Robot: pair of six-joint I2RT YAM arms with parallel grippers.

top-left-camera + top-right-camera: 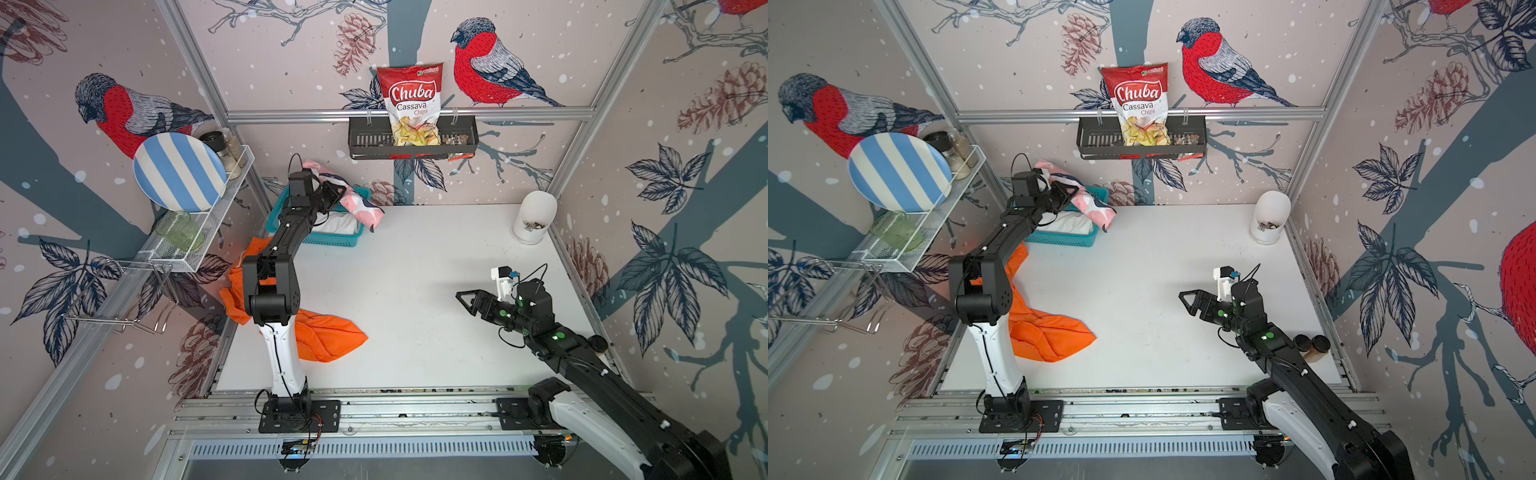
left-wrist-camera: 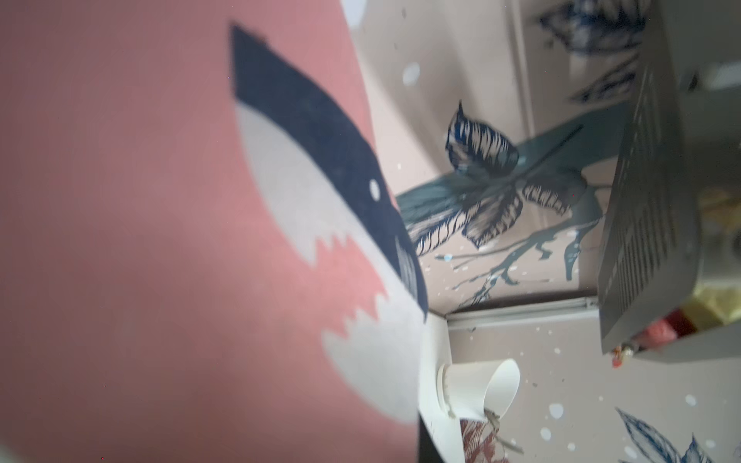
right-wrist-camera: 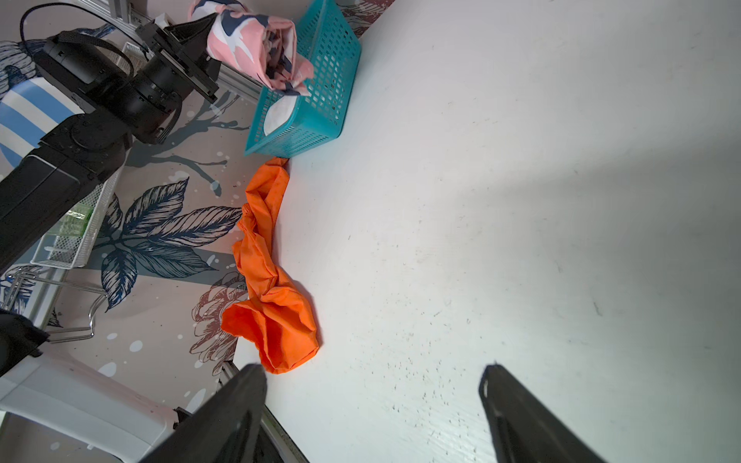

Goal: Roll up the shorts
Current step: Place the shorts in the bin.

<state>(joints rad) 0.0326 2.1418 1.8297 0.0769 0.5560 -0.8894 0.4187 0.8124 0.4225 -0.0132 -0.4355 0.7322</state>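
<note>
In both top views: left gripper [image 1: 336, 192] pinching pink shorts [image 1: 362, 204], dangling them over basket [image 1: 332, 241] far left. White shorts [image 1: 341, 224] lying inside basket. Orange shorts [image 1: 328, 337] sprawling near left.
Left wrist: pink shorts filling left half of frame, blurred.
Right wrist: right gripper [image 3: 373, 373] hovering over table [image 3: 521, 200], jaws standing wide, gripping nothing.

Bird-and-pinecone wallpaper [image 1: 291, 83] behind aluminium rails [image 1: 291, 116]; white tabletop [image 1: 415, 291], seemingly lightly speckled.

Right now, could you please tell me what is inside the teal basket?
White shorts lie in the basket. The pink shorts, held by the left tool, hang over part of it, so anything else inside is hidden.
</note>
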